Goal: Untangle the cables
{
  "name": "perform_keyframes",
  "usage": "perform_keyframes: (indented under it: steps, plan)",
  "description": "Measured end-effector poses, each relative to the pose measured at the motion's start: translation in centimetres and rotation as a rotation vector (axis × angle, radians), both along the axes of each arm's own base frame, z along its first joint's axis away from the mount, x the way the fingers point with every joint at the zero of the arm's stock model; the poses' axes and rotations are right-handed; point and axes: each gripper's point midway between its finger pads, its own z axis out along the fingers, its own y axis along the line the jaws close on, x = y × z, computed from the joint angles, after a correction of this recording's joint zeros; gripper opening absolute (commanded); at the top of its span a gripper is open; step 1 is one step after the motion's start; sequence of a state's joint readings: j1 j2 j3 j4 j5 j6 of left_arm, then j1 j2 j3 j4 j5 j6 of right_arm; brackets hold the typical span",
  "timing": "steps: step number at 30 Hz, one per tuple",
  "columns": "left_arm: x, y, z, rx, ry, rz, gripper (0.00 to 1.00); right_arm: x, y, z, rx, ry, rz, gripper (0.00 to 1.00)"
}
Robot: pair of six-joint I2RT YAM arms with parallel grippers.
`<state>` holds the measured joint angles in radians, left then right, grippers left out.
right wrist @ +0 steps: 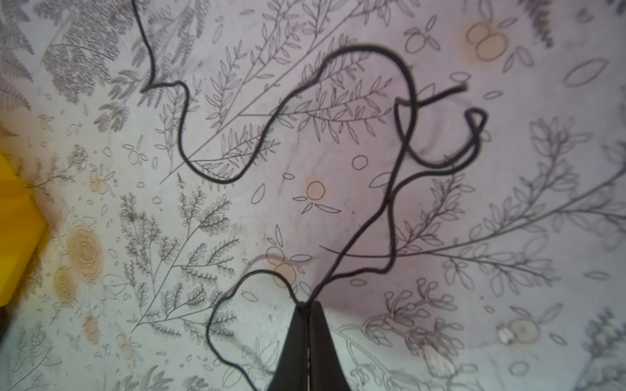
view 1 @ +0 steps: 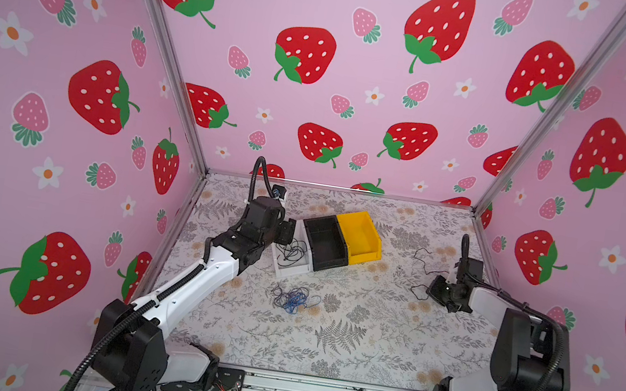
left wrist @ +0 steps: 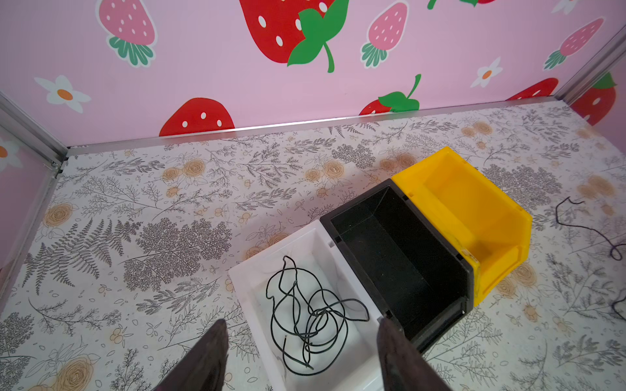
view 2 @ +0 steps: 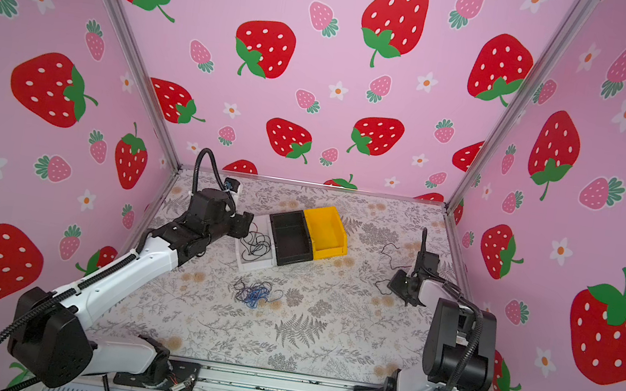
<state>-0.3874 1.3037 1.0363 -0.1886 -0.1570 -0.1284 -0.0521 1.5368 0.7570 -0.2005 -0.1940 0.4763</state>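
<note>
- Cables (view 1: 293, 299) in blue, purple and black lie in a loose tangle on the floral table (view 1: 322, 345). They sit near the middle, closest to the arm bases in both top views, and neither gripper touches them.
- Farther back and well off to the right, the right gripper (right wrist: 308, 304) has its jaws pinched together on a dark cable (right wrist: 369, 46). The strand leaves the fingertips and curls in loose bends over the tabletop.
- On the left side, a white bin (view 1: 291, 271) holds a black cable (left wrist: 315, 320) coiled loosely inside it.
- The left gripper (left wrist: 301, 321) hangs above the near end of that bin. Its jaws are spread wide with nothing between them, one finger over the bin's outer edge and the other at the side next to the neighbouring bin.
- A black bin (view 1: 325, 242) touches the white bin's right side.
- A yellow bin (view 1: 360, 233) sits directly against the black one, farthest back of the three.
- The strawberry-print back wall (view 1: 361, 86) stands behind everything.
</note>
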Motion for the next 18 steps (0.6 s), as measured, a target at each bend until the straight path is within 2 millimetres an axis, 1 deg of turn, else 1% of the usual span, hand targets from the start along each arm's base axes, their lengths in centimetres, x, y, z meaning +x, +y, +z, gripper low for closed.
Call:
perform_keyframes:
  steps: [2, 3, 5, 6, 8, 10, 14, 18]
  plan:
    - [-0.1, 0.1, 0.3, -0.002, -0.005, 0.000, 0.70, 0.6, 0.4, 1.8, -0.014, -0.036, 0.020, 0.00]
    - [-0.2, 0.1, 0.6, -0.005, -0.013, 0.001, 0.70, 1.2, 0.6, 3.0, -0.022, -0.067, 0.033, 0.00]
    - [-0.4, 0.2, 1.2, -0.011, -0.028, 0.000, 0.70, 2.6, 1.5, 5.9, -0.037, -0.144, 0.068, 0.00]
    - [-0.5, 0.2, 1.6, -0.014, -0.036, 0.000, 0.70, 3.3, 2.4, 7.6, -0.039, -0.189, 0.093, 0.00]
    - [-0.7, 0.3, 2.1, -0.018, -0.048, 0.000, 0.70, 4.5, 4.2, 10.5, -0.038, -0.263, 0.140, 0.00]
    - [-0.8, 0.3, 2.4, -0.019, -0.056, -0.001, 0.70, 5.6, 6.5, 13.4, -0.039, -0.333, 0.197, 0.00]
    - [-0.9, 0.5, 2.6, -0.011, -0.063, -0.001, 0.70, 6.7, 11.1, 18.9, -0.040, -0.453, 0.307, 0.00]
    - [-1.2, 0.8, 3.1, -0.001, -0.074, 0.003, 0.70, 7.2, 16.2, 25.0, -0.026, -0.589, 0.417, 0.00]
